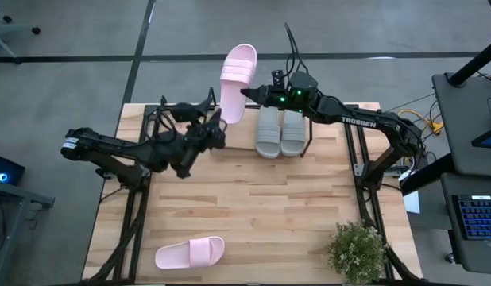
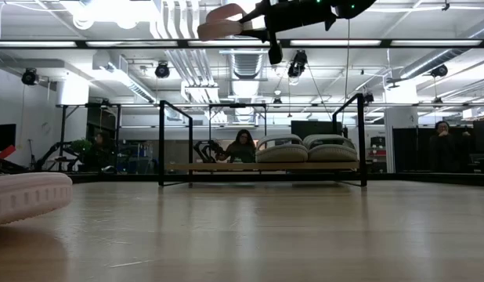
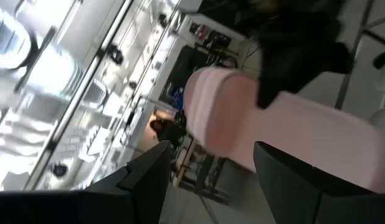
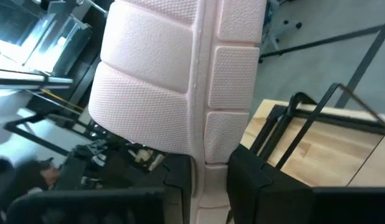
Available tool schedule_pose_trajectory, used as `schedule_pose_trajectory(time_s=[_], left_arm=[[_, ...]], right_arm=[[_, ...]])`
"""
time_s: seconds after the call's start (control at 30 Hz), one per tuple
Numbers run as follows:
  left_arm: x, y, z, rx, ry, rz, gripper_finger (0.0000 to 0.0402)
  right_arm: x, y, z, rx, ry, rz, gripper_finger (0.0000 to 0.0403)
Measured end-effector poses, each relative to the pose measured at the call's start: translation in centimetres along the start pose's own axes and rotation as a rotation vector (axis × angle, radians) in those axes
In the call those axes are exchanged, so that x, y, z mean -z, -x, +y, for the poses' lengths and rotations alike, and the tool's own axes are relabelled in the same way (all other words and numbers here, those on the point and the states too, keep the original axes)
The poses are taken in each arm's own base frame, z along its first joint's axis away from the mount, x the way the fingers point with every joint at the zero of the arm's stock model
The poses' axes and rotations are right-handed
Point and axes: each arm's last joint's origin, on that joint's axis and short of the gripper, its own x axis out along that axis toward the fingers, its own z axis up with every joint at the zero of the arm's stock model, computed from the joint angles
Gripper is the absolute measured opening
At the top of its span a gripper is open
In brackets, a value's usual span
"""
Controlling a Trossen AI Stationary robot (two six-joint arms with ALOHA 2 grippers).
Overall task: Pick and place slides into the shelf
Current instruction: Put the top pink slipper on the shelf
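Pink slide [image 1: 236,83]: clamped edge-on by right gripper [image 1: 247,94], raised above shelf [image 1: 325,141] far edge.
Left gripper [image 1: 219,127]: fingers apart, empty, beside slide.
Grey pair [image 1: 280,132]: on shelf.

**Pink slide held over the shelf's left end**

The right gripper [image 1: 249,94] pinches the edge of a pink slide [image 1: 237,79], which hangs over the far table edge beside the shelf [image 1: 311,143]. Two grey slides [image 1: 280,132] sit side by side on the shelf. The left gripper [image 1: 216,131], fingers apart, lies just beside the held slide's near end. Another pink slide [image 1: 190,253] lies near the front left corner of the table [image 1: 253,206]. A small plant [image 1: 357,250] stands at the front right.
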Motion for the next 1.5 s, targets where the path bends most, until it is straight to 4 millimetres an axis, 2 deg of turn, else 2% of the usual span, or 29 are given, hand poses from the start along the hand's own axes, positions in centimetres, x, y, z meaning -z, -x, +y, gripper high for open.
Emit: schedule_pose_trajectory(time_s=[0.23,0.43,0.83,1.0,1.2,1.3,1.5], left_arm=[[-0.5,1.1,-1.6,0.032,-0.051,-0.036,0.0215],[-0.5,2.2,-4.1,0.061,-0.122,-0.052,0.0215],[-1.2,1.4,-10.0,0.081,-0.277,-0.020,0.0215],[-1.2,1.4,-9.9,0.077,-0.275,-0.012,0.0215],[-0.8,1.3,-7.6,0.060,-0.216,-0.002,0.0215],[-0.5,0.9,-6.3,0.046,-0.182,0.012,0.0215],[0.1,-0.7,-6.1,0.025,-0.188,0.061,0.0215]], right_arm=[[-0.6,0.1,-0.2,-0.011,-0.071,0.004,0.0058],[-2.0,0.4,-0.6,-0.028,-0.141,-0.043,0.0058],[-1.9,0.4,-0.1,-0.105,-0.199,0.014,0.0055],[-1.9,0.4,-0.1,-0.105,-0.198,0.013,0.0055],[-1.9,0.4,-0.2,-0.105,-0.197,0.014,0.0055],[-2.0,0.4,-0.1,-0.111,-0.196,0.010,0.0055],[-1.9,0.3,0.3,-0.125,-0.210,0.011,0.0055]])
